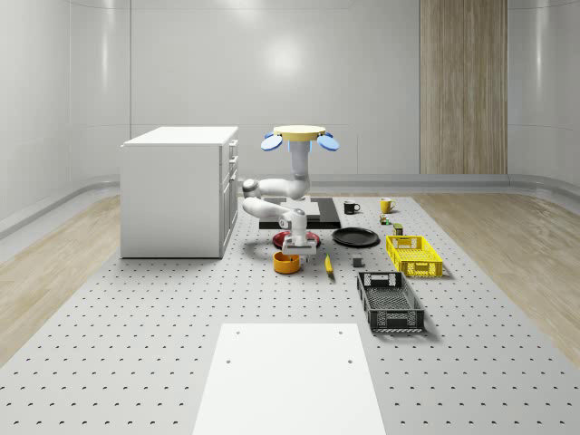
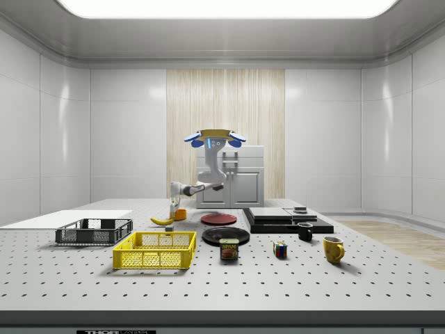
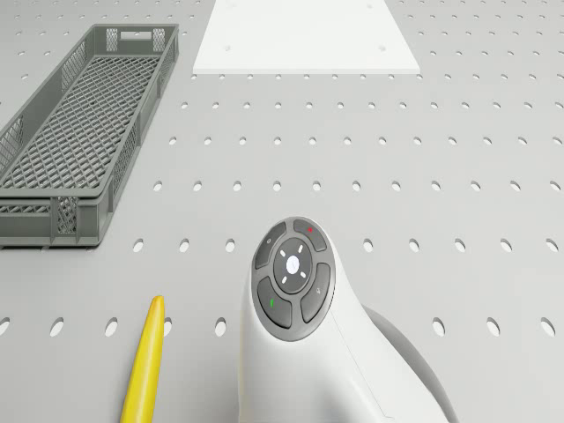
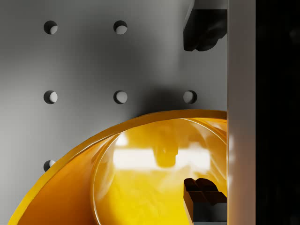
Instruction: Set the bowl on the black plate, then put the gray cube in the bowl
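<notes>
Status: neither step is complete. The orange bowl [image 1: 286, 262] rests on the perforated table [image 1: 136, 344], near the middle, apart from the black plate [image 1: 355, 237], which is bare. The drone [image 1: 301, 138] hovers over the table's middle. The gripper [image 1: 296, 246] sits at the bowl with fingers [image 4: 202, 192] spread, one inside and one outside the rim. The gray cube [image 1: 359, 263] lies beside the yellow crate [image 1: 414, 256], untouched.

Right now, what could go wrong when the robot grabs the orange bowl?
The gripper straddles the bowl rim, one finger inside and one outside. A thin rim grip might slip or tip the bowl. The banana lies close beside it and might get bumped.
</notes>
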Available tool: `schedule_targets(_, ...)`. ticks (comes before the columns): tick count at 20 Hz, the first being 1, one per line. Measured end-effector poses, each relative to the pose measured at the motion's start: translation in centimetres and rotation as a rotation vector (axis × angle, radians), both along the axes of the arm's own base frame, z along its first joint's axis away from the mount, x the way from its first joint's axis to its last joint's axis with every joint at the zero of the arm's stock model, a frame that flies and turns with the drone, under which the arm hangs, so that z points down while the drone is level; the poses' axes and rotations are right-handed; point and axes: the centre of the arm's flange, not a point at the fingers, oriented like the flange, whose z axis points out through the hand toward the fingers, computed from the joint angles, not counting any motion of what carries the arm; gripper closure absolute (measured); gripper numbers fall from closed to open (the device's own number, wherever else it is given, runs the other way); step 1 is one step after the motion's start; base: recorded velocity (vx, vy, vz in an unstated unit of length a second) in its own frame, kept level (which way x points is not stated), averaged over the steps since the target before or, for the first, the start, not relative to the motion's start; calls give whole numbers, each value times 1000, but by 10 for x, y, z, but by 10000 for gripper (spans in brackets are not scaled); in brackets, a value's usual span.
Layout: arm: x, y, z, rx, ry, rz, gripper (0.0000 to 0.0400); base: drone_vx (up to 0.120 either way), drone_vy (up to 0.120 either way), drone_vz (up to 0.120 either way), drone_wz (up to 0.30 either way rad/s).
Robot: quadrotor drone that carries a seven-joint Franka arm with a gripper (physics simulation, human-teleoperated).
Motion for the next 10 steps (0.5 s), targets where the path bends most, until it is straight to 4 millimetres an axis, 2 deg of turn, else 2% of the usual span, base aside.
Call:
schedule_targets(2,0,0,0,0,0,0,146,0,0,0,0)
schedule_targets(4,0,0,1,0,0,0,206,0,0,0,0)
schedule_targets(7,0,0,1,0,0,0,256,0,0,0,0)
schedule_targets(10,0,0,0,0,0,0,279,0,0,0,0)
